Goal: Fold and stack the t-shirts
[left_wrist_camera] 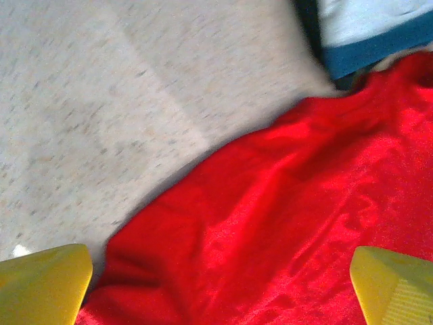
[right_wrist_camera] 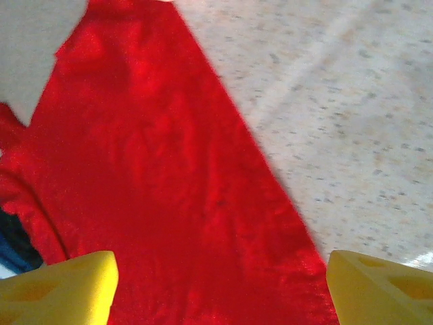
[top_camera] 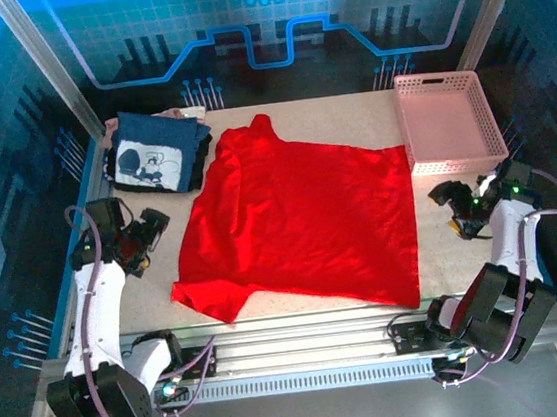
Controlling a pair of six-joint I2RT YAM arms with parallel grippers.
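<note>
Top external: red t-shirt lies spread flat across the middle of the table, collar end toward the left of the frame, one sleeve at lower left, no print visible on the upward face. Navy t-shirt sits folded at upper left, white-grey print up, its right edge just beside the red cloth. Pink basket stands at upper right, right up against the red shirt's upper right corner. Left gripper sits at centre left, near the shirt's left edge, jaws parted and holding nothing. Right gripper sits at centre right, just off the shirt's right edge, jaws likewise parted and empty. Left wrist: two yellow fingertips sit in the bottom corners, spread wide (nothing between them but cloth below); red fabric fills the lower right, speckled table the upper left, a strip of navy shirt the upper right corner. Right wrist: yellow fingertips again in the bottom corners, wide apart and empty; red fabric runs as a tapering band from top left to bottom centre, bare table to its right.
</note>
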